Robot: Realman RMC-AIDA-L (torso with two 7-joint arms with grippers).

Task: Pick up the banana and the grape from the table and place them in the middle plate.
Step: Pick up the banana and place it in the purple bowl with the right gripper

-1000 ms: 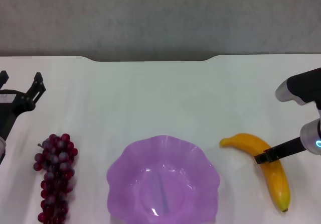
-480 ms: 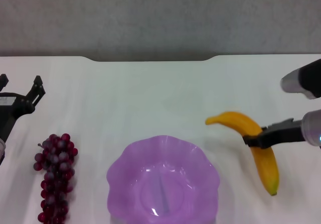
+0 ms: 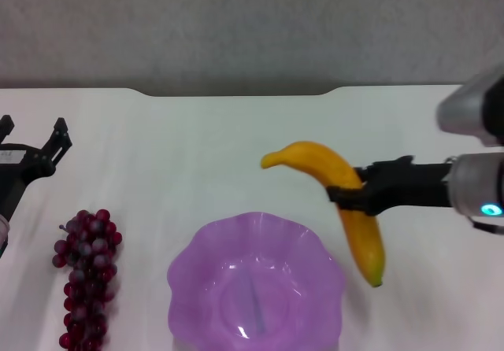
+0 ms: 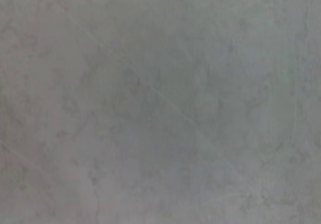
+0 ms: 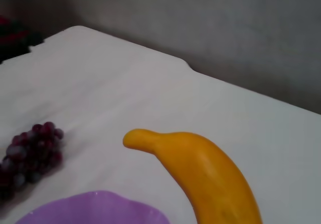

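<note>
Right gripper pinching the banana mid-length, lifted at about two o'clock of the purple plate, grapes on the table at nine o'clock, left gripper spread, idle at far left

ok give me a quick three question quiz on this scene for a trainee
1. True or false: the banana lies in the purple plate.
2. Which gripper holds the banana: A) left gripper, B) right gripper?
3. Fill in: the grapes lie on the table on the robot's ____ side of the plate.

Key: 1 false, it hangs in the air beside the plate's rim, clamped at its middle. 2 B; the left gripper is open, idle past the grapes. 3 left.
</note>
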